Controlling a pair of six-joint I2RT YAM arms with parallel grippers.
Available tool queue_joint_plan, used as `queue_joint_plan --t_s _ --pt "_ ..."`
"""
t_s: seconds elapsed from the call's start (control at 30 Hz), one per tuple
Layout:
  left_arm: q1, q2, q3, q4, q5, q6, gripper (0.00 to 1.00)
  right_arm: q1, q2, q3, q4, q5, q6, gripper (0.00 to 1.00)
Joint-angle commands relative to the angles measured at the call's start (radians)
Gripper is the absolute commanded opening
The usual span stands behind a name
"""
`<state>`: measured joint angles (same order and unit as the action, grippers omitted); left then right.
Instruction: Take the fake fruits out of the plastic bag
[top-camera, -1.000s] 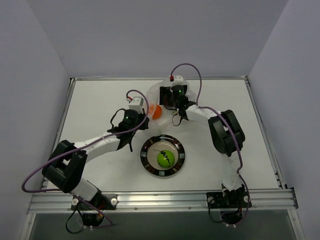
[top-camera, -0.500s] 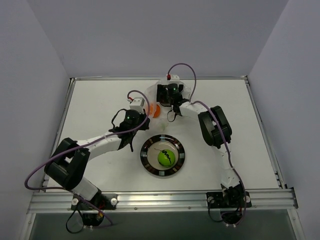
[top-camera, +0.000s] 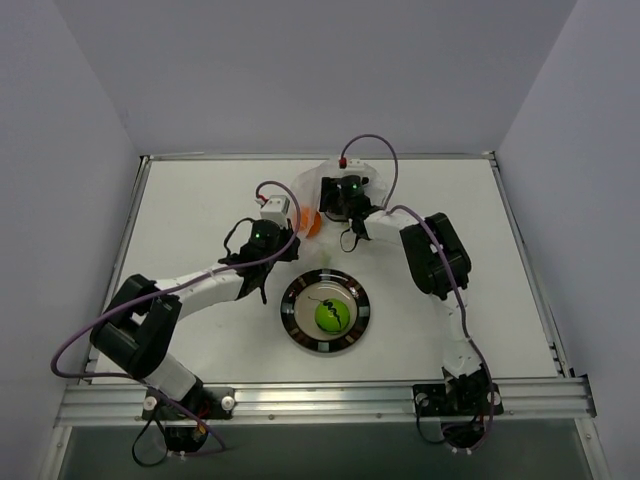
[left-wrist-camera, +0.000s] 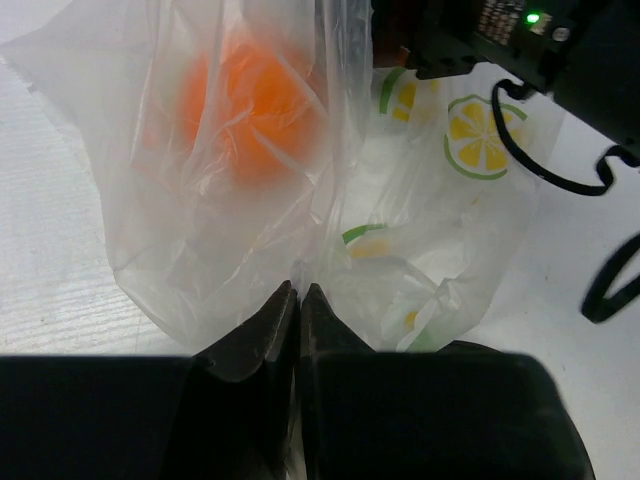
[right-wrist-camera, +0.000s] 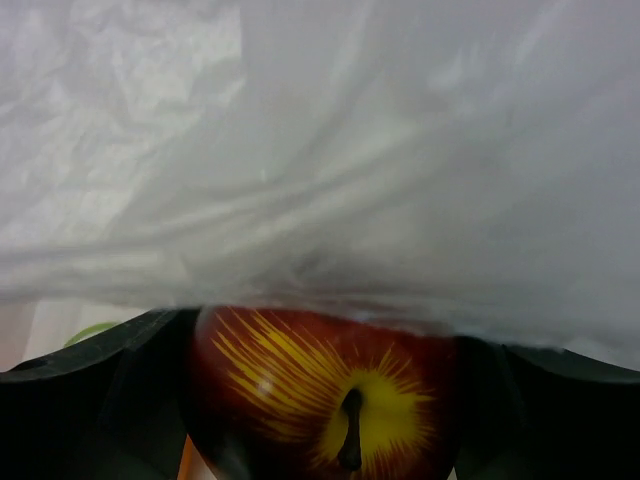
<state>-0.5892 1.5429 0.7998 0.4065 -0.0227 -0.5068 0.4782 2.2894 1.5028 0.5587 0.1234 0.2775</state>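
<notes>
1. The left gripper (left-wrist-camera: 298, 300) is closed, its tips pinching a fold of the clear plastic bag (left-wrist-camera: 200, 250) at the far middle of the table (top-camera: 180, 200)
2. The orange fruit (left-wrist-camera: 255, 105) sits inside the bag, just beyond that pinch
3. The right gripper (right-wrist-camera: 335, 400) clasps the maroon fruit (right-wrist-camera: 340, 370) under the bag's film
4. The green fruit (top-camera: 331, 317) lies on the plate (top-camera: 290, 312), nearer the arms' bases

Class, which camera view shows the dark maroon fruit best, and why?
The right wrist view: the maroon fruit sits between the fingers of the right gripper, its yellow streaks and stem clear under the film of the plastic bag. The top external and left wrist views show little of it.
</notes>
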Motion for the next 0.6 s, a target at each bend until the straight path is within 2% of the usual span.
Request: queue_joint_plan --t_s 0.0,0.2,0.57 --pt "-0.008 -0.017 0.044 0.011 -0.005 0.002 0.02 -0.003 -0.18 -0.089 0.115 -0.039 0.012 0.52" --pt "-0.001 -0.055 0.032 0.008 -0.019 0.008 0.02 0.02 -0.389 -0.283 0.152 -0.146 0.025 0.52" --pt "0.017 -0.124 0.01 -0.008 -0.051 0.017 0.02 0.129 -0.677 -0.496 0.043 -0.151 0.025 0.53"
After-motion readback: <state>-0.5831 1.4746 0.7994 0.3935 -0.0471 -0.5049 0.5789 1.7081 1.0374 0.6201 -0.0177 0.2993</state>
